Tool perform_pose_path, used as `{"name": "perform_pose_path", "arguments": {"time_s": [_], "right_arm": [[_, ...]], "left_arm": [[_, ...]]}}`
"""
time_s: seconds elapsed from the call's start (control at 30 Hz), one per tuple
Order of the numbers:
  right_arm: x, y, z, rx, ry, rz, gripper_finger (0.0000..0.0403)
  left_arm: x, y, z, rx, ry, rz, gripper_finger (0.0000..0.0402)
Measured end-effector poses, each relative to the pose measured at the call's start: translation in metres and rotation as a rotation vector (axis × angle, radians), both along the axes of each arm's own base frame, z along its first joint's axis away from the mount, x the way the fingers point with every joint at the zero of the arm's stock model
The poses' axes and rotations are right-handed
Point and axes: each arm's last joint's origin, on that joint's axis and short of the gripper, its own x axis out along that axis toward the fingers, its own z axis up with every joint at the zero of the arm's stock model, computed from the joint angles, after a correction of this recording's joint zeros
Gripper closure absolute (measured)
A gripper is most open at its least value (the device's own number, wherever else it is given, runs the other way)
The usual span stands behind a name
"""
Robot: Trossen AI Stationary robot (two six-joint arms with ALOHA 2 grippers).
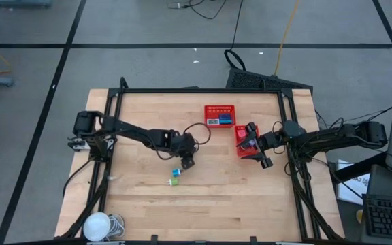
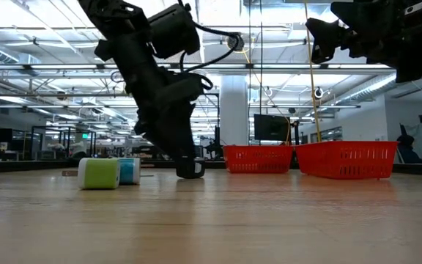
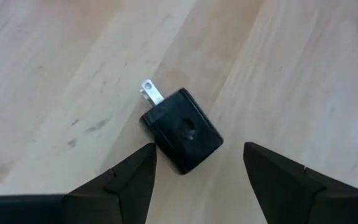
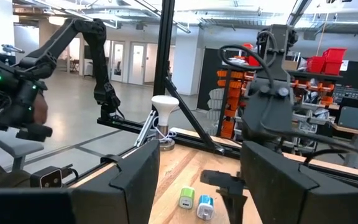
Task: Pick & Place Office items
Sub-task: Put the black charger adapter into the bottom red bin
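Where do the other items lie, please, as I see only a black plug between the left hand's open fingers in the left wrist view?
Observer: A green piece and a blue piece lie close together on the table, just beside the left hand.
Operator: Is that hand low over the wood?
Observer: Yes, the low view shows it reaching right down to the table top.
Operator: And where could the plug go?
Observer: Two red baskets stand farther off: one near the far edge, and the other beside the right hand, which is open and raised above the table.
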Motion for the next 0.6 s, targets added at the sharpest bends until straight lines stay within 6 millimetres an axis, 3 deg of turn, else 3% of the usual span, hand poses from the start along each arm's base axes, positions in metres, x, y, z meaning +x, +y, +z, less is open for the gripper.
{"name": "perform_pose_path", "arguments": {"time_s": [0.23, 0.6], "right_arm": [[0.0, 0.0, 0.0, 0.0, -0.001, 0.0, 0.019], [0.0, 0.0, 0.002, 0.005, -0.013, 0.001, 0.019]], "left_arm": [[0.008, -0.014, 0.003, -0.018, -0.122, 0.172, 0.0156], [0.011, -0.015, -0.014, 0.039, -0.113, 0.321, 0.0156]]}}
